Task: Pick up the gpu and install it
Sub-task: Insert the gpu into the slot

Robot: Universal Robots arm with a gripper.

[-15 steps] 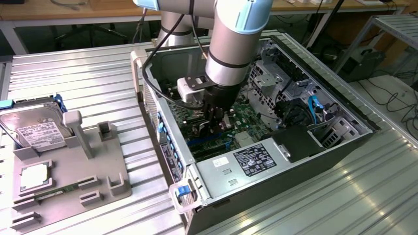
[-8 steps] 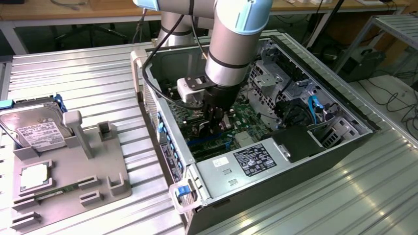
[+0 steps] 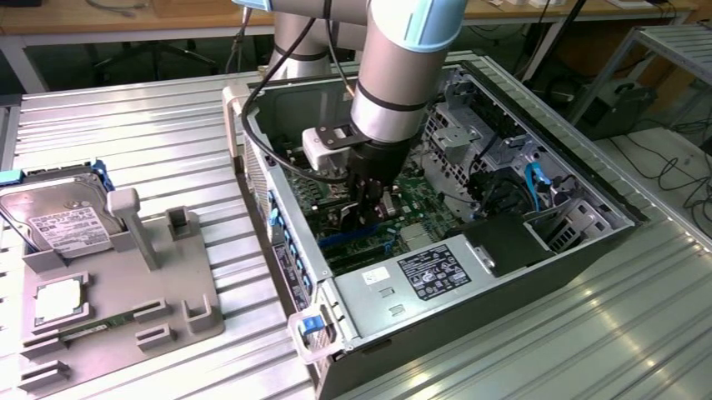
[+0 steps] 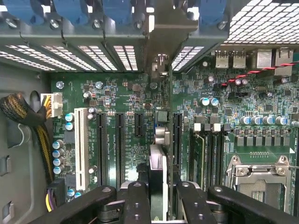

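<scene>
My end effector grips the gpu edge-on, low over the motherboard inside the open computer case; its lower edge is hidden. The slot lettering is too small to read.

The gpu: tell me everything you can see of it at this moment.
The gpu shows edge-on in the wrist view as a thin upright strip with a silvery metal edge, held between the fingers of the gripper. It stands over the green motherboard, in line with the long black expansion slots. Whether its lower edge is already seated in a slot cannot be told. In the exterior view the gripper reaches down inside the open computer case.
</scene>
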